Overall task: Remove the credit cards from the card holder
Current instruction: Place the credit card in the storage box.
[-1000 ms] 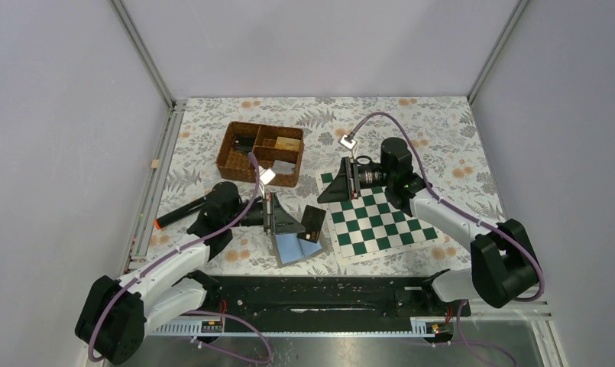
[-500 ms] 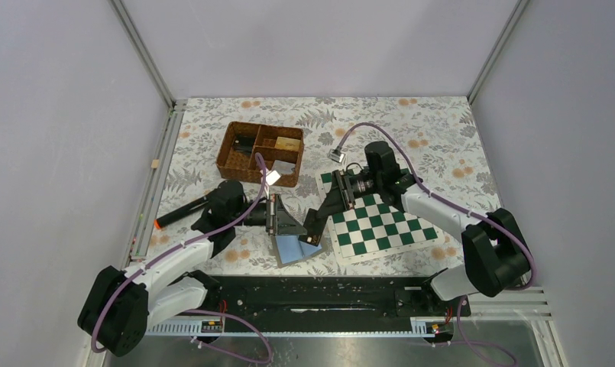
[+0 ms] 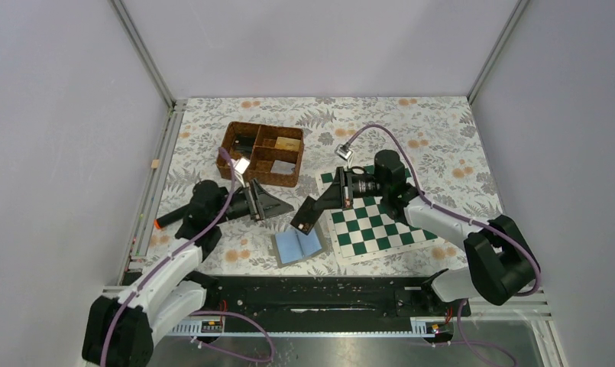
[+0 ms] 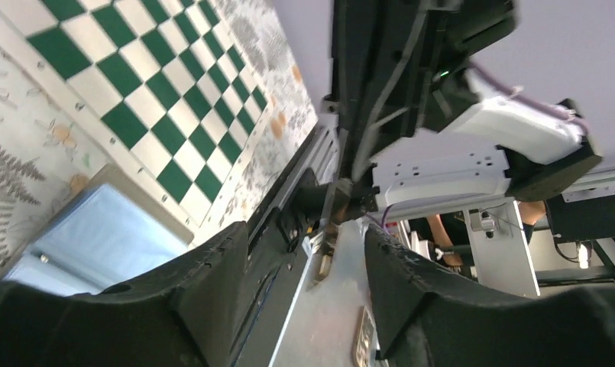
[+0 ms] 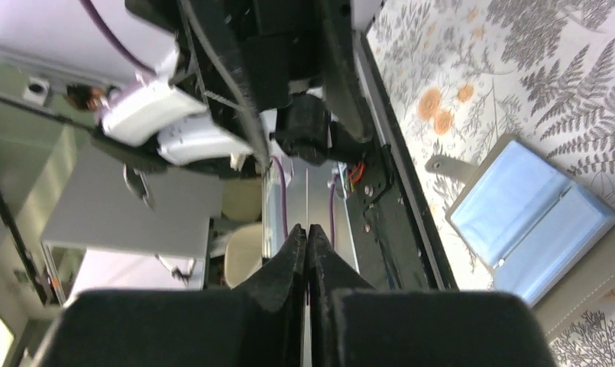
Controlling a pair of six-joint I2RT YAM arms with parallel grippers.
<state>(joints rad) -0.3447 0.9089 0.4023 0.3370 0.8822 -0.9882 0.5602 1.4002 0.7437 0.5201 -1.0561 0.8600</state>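
This is a robotics lab test cell: plain walls [image 3: 59, 153] on aluminium posts [image 3: 140, 50] box in a floral counter [image 3: 441, 130]. The left arm [image 3: 170, 264] and right arm [image 3: 441, 218] are bolted along its edge.

Wicker basket [image 3: 285, 181], chessboard [image 3: 380, 225], marker [image 3: 174, 215] on floral tablecloth [image 3: 441, 130].

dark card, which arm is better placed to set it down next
Right. The right hand is shut on the dark card by the open card holder; the left hand is open, empty and right beside the card.
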